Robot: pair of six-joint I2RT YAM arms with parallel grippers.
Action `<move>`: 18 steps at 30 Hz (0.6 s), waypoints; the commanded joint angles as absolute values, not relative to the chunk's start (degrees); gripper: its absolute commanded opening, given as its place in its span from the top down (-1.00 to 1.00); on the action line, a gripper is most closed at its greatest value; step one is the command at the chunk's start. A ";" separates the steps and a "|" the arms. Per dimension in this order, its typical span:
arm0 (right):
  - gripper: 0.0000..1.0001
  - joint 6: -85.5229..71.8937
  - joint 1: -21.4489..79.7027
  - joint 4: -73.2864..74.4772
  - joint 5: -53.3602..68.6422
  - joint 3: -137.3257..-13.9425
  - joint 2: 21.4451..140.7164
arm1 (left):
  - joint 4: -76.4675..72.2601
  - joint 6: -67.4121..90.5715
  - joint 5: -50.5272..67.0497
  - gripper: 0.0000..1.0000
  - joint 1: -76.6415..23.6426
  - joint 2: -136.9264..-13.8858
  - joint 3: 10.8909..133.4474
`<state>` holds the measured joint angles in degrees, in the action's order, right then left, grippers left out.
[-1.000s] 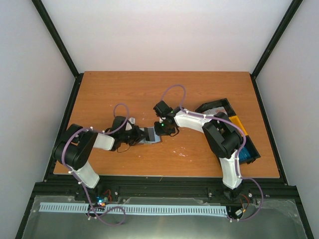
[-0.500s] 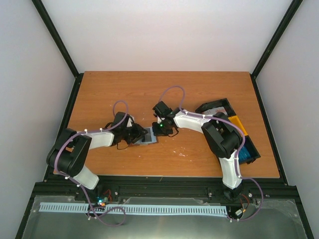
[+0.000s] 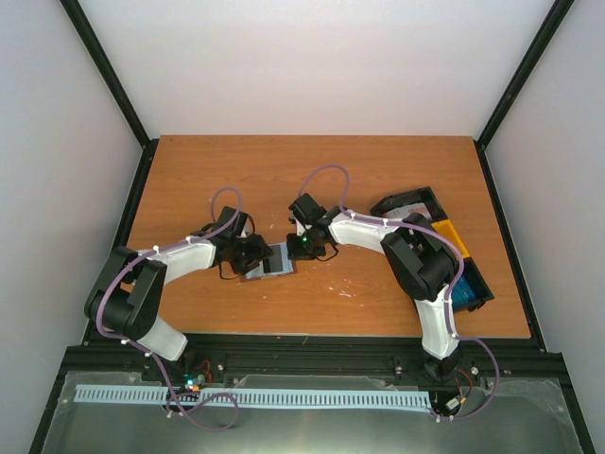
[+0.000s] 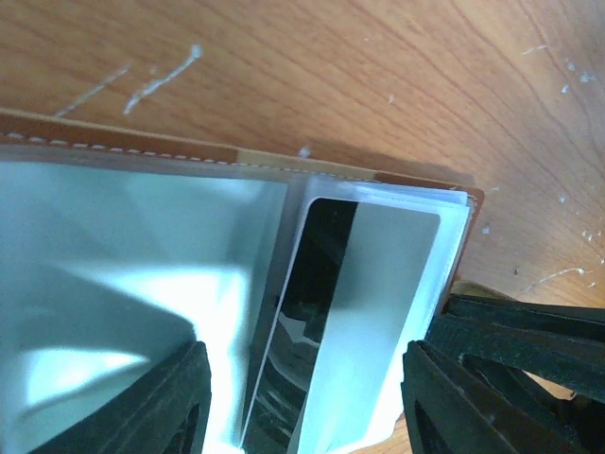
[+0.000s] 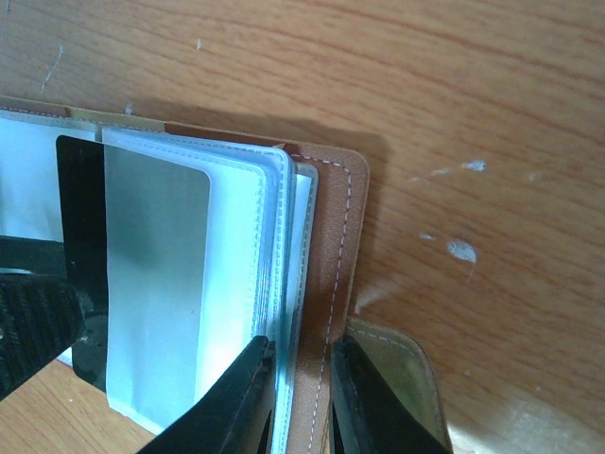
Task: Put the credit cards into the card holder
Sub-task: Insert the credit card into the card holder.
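The brown card holder [image 3: 269,262] lies open on the table between both grippers. A dark credit card [image 4: 317,284] sits in one of its clear sleeves, its near end sticking out. My left gripper [image 4: 307,407] is open, its fingers [image 4: 175,407] on either side of that sleeve and apart from it. My right gripper [image 5: 302,388] is shut on the card holder's brown cover [image 5: 331,236] and a few sleeve edges. The same dark card [image 5: 80,218] shows at the left of the right wrist view.
Black trays [image 3: 416,203] and a yellow tray [image 3: 450,236] stand at the right edge of the table. Something blue [image 3: 463,293] lies in the nearest tray. The right arm's elbow hangs over these trays.
My left gripper has opened and let go of the dark card, drawing back a little to the left. The right gripper has kept its grip on the card holder.
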<state>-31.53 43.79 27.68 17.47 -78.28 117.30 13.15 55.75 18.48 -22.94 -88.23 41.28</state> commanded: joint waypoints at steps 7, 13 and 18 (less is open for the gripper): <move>0.62 -31.37 45.09 31.20 18.72 -75.48 121.11 | 17.47 52.16 18.79 0.51 -23.14 -90.13 43.05; 0.62 -31.46 45.09 31.35 18.68 -75.67 121.28 | 18.02 49.09 18.89 0.55 -23.20 -90.31 44.14; 0.62 -31.54 45.09 31.25 18.48 -75.78 121.38 | 16.14 46.93 21.99 0.49 -23.18 -90.36 44.32</move>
<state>-31.38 43.79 27.57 17.56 -78.26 117.30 16.49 50.09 19.51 -22.94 -89.89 42.54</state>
